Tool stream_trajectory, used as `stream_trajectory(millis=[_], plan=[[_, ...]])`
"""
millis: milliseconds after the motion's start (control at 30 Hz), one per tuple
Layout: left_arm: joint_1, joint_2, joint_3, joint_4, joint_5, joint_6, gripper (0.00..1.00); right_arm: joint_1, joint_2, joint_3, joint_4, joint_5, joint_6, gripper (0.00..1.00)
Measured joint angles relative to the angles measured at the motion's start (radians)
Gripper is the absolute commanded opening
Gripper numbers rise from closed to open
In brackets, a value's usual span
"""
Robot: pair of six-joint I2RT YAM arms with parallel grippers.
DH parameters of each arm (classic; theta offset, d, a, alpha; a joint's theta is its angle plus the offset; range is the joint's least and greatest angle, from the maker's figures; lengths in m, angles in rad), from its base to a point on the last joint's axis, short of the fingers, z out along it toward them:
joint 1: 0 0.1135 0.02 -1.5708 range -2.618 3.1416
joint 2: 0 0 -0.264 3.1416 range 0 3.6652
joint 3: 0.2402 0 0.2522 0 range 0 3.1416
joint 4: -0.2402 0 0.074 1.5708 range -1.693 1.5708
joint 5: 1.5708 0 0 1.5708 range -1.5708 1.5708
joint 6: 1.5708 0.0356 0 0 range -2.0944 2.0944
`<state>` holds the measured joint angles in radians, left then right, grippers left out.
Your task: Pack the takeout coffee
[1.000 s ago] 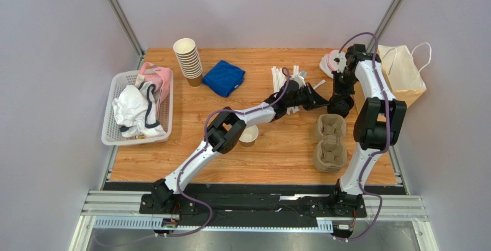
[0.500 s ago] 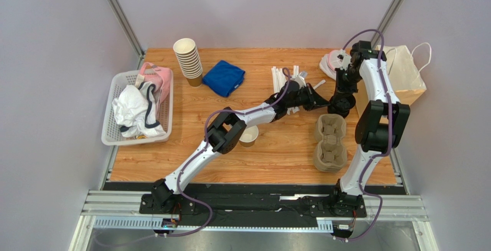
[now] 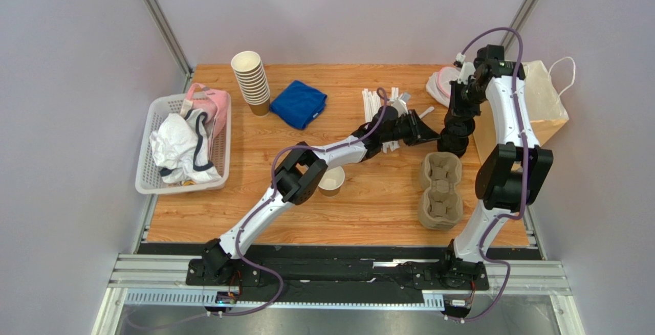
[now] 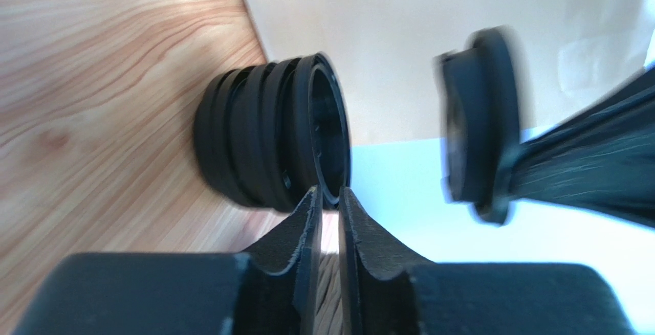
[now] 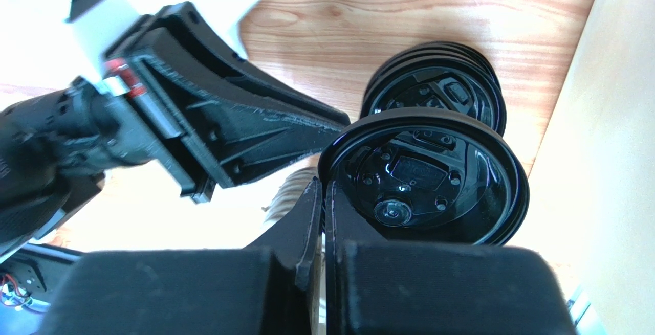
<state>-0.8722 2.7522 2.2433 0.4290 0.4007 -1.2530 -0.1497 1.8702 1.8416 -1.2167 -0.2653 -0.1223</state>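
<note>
Moulded marks on lid (image 5: 430, 178) too blurred to read. R gripper (image 5: 323, 191) is pinched tight on the lid's rim, holding it above lid stack (image 5: 434, 82) and apart from it, by bag (image 3: 538, 105). L gripper (image 4: 327, 194) is a slit apart, tips at the stack's top rim, nothing btwn. Top view only: cup (image 3: 332, 181), open-topped, on table (image 3: 369, 208) beside L arm (image 3: 296, 178), left of carrier (image 3: 441, 189).

Blurred lid (image 4: 477, 112), paper bag (image 5: 596, 120) cut off
</note>
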Motion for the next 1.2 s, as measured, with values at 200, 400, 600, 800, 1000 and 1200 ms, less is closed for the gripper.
stream_trajectory(millis=[200,400,600,800,1000,1200], plan=[[0.031,-0.149,-0.191,-0.008,0.036,0.053,0.39,0.000,-0.040,0.055,-0.014,-0.090,-0.014,0.00],[0.107,-0.533,-0.484,-0.073,0.074,0.183,0.61,-0.002,-0.081,0.130,-0.018,-0.271,-0.014,0.00],[0.247,-1.016,-0.739,-0.237,0.150,0.391,0.97,-0.002,-0.116,0.145,-0.060,-0.536,-0.031,0.00],[0.294,-1.443,-0.816,-0.698,0.217,0.926,0.98,-0.002,-0.107,0.173,-0.115,-0.808,-0.130,0.00],[0.269,-1.714,-0.788,-1.035,0.278,1.429,0.99,0.060,-0.134,0.072,-0.121,-1.021,-0.168,0.00],[0.073,-1.853,-0.904,-1.130,0.215,1.847,0.97,0.275,-0.148,-0.098,-0.125,-1.137,-0.129,0.00]])
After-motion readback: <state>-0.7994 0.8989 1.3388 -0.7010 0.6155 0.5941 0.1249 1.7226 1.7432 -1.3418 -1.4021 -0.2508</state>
